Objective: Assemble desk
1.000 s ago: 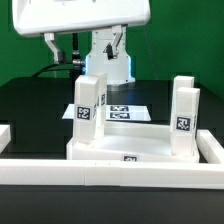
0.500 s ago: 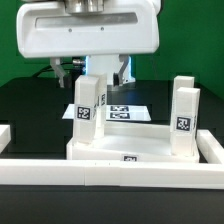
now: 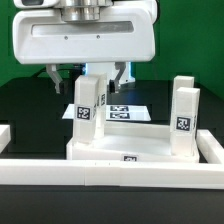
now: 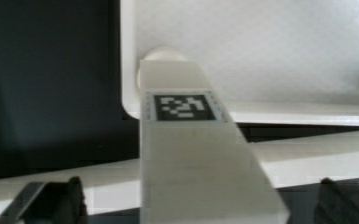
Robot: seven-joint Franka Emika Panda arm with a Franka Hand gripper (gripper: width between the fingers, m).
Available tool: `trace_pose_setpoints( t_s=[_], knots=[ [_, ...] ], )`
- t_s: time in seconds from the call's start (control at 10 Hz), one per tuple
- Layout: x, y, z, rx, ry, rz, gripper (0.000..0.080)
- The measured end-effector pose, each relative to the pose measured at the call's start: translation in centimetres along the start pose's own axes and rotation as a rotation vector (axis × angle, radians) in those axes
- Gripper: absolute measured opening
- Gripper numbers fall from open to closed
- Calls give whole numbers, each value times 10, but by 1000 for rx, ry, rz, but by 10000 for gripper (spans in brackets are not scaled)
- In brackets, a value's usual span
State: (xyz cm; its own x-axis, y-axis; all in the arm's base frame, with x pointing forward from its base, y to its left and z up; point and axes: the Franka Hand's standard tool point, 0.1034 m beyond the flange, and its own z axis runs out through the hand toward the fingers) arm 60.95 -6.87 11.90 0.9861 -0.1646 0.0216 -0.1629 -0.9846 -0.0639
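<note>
Desk top [image 3: 130,150] lay flat on black worktop [image 3: 30,105], white, recessed face up, a little behind long white border bar [image 3: 110,172] along front edge. Four white square-post legs stood upright on it: two legs [image 3: 88,108] toward the exterior view's left, other two [image 3: 183,118] toward the exterior view's right, one behind the other, each nearer leg showing a black-and-white tag on its facing side. Another tag visible on front edge of desk top. Gripper [image 3: 87,78] hung directly above a leg at the exterior view's left, jaws spread wide, dark fingertips [image 3: 55,80] straddling upper end of that post, one to each side, not pressing it. Nothing held. Wrist view looked down along same leg [image 4: 190,140], tag on its face, dark fingertips [image 4: 43,200] apart on both sides of post, desk top [image 4: 247,50] beyond. Marker board [image 3: 125,110] lay flat on worktop behind desk top, partly hidden by legs. Green backdrop behind.
</note>
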Motion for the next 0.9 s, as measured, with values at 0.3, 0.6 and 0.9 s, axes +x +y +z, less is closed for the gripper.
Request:
trace_pose_setpoints(
  t_s=[0.3,0.6,0.9],
  knots=[
    [0,0,0,1,0,109,335],
    [0,0,1,3,3,327,291],
    [5,-8,3,40,59,776,291]
  ],
)
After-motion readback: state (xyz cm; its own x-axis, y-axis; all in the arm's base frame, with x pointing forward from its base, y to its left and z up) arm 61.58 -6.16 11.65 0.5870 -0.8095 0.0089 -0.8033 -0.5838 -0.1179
